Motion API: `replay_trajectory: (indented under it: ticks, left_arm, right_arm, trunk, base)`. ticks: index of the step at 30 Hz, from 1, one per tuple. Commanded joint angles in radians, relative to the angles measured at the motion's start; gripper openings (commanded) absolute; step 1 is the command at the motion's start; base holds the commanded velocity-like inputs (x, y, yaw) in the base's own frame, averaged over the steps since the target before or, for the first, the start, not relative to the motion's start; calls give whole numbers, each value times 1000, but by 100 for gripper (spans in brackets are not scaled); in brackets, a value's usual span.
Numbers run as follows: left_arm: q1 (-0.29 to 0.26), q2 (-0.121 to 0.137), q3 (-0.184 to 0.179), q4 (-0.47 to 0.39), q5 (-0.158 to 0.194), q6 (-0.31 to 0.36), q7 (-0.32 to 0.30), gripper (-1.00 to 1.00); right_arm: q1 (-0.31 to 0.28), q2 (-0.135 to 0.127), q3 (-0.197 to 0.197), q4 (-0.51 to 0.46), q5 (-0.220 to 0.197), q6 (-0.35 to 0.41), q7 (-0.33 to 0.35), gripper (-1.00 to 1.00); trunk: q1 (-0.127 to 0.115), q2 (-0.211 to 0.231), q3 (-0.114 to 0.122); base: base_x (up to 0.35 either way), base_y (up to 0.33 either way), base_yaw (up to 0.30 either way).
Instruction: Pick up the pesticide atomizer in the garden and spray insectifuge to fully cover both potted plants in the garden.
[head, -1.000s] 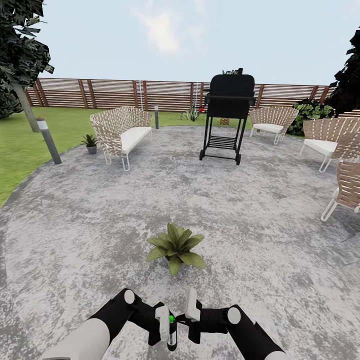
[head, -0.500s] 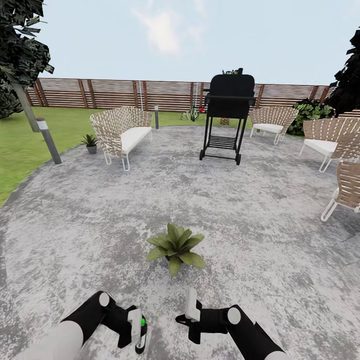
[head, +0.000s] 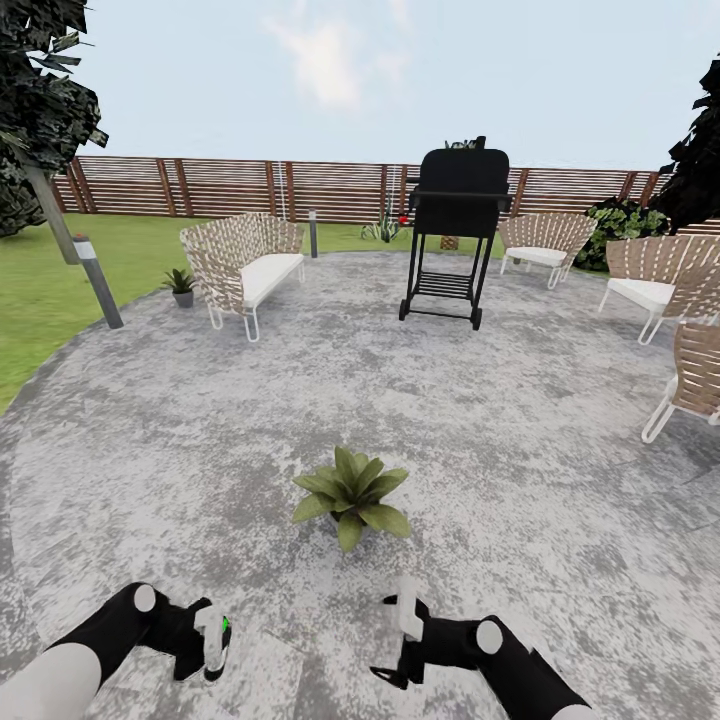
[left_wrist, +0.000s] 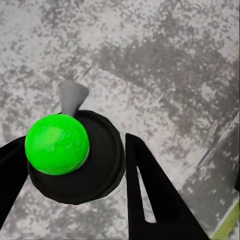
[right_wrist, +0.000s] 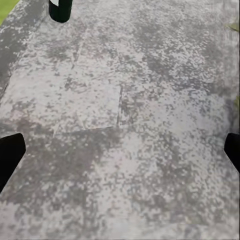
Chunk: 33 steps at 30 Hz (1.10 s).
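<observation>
- Black-sleeved left arm reaches in low at the head view's lower left, elbow bent, its left gripper (head: 212, 640) clamped on the slim dark spray bottle with a black head and a green dot (head: 216, 648), held roughly upright just above the paving.
- From the left wrist view the bottle (left_wrist: 75, 157) is seen end-on: a round black body, a glossy bright green ball on top and a small grey nozzle, with a black finger (left_wrist: 150, 195) pressed to its side.
- Right arm comes in at the lower right, also black with a white round joint; the right gripper (head: 403, 640) holds nothing, the white part of its body pointing up, and the right wrist view shows its dark fingertips (right_wrist: 10, 152) set far apart at the two edges.
- Mottled grey stone patio (head: 500, 420) lies under both arms, rough and speckled.
- Nearer potted plant (head: 352, 495), a rosette of broad pointed green leaves, stands on the patio just ahead of the grippers, between them.
- Second small potted plant (head: 181, 285) in a grey pot sits far off, beside a woven wicker chair with a white cushion (head: 245, 265).
- Black wheeled grill (head: 455, 235) stands mid-patio before the wooden slat fence (head: 250, 188).
</observation>
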Motion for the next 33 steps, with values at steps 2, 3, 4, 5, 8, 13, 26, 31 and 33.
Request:
replay_trajectory:
  ticks: [2,3,4,5,8,13,26,31,33]
  left_arm:
    - [0,-3,50,6,26,-1,72,-100]
    - [0,-4,76,8,42,1,97,-100]
    - [0,-5,105,9,56,3,116,-100]
    - [0,-5,134,10,65,8,128,-100]
    - [-1,-7,217,10,78,59,145,-100]
    - [-2,-9,278,7,82,221,150,-100]
    - [-7,-23,283,4,139,367,142,-100]
    - [-15,-52,280,1,138,459,138,-100]
    - [-21,-62,279,-2,139,515,134,-100]
  right_arm:
    - [0,-47,-2,79,5,-7,-96,100]
    - [1,-62,-5,126,4,-8,-142,100]
    - [1,-76,-11,178,3,-8,-193,100]
    - [1,-91,-21,234,3,-9,-251,100]
    - [1,-121,-62,405,1,-21,-441,100]
    - [5,-128,-97,536,-36,-73,-701,100]
    - [13,-110,-120,543,-338,-82,-827,100]
    - [13,-120,-205,548,-460,-83,-828,100]
    - [13,-123,-230,549,-525,-83,-828,100]
  trunk:
    - [0,0,-1]
    - [0,0,-1]
    - [0,0,-1]
    - [0,0,-1]
    - [0,0,-1]
    - [0,0,-1]
    - [0,0,-1]
    - [0,0,-1]
    - [0,0,-1]
  base:
    - [0,0,0]
    - [0,0,0]
    - [0,0,0]
    - [0,0,0]
    - [0,0,0]
    - [0,0,0]
    - [0,0,0]
    - [0,0,0]
    - [0,0,0]
